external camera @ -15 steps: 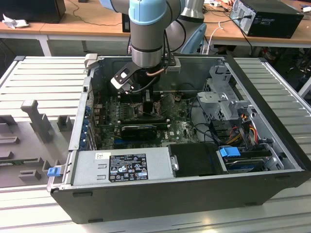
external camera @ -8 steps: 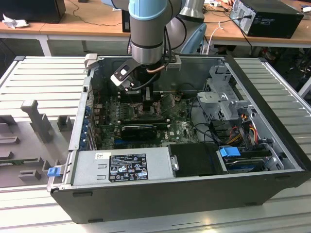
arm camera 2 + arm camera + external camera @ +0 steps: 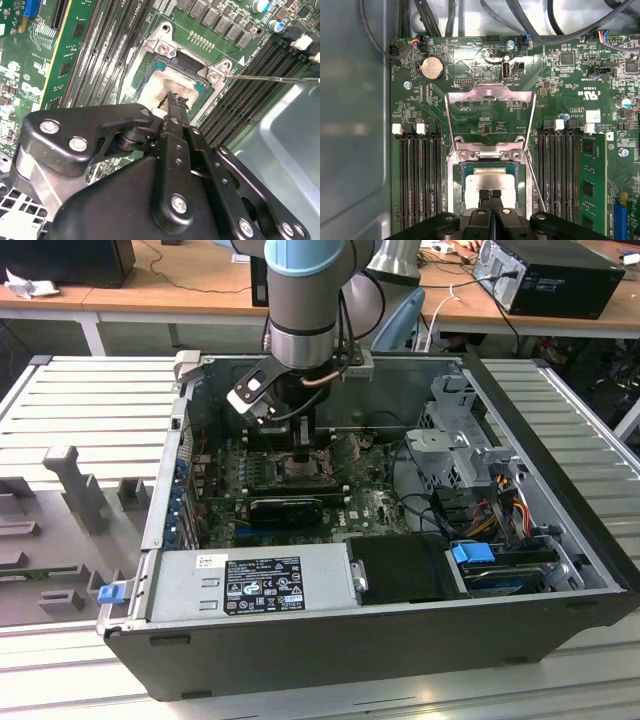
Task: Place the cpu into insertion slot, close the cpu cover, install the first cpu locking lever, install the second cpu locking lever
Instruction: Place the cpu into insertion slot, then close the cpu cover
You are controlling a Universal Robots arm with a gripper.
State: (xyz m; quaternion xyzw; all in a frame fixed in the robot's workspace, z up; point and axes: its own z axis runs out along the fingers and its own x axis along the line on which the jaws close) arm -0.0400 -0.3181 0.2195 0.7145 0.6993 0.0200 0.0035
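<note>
A ribbed grey desk [image 3: 60,400] carries the open computer case [image 3: 400,660]. Inside, the cpu [image 3: 490,177] lies flat in the insertion slot [image 3: 468,192], directly under the clenched, empty claw [image 3: 490,193]. The cpu cover [image 3: 490,92] is swung open from its hinge and points away from the claw.

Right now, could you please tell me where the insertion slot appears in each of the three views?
Exterior view: the insertion slot sits mid-motherboard, directly under the gripper.
Second wrist view: the slot lies just past the gripper, between the memory slots.
First wrist view: the slot adjoins the swung-open cpu cover.
Shared landmark: the gripper, poised over the slot in all three.
</note>
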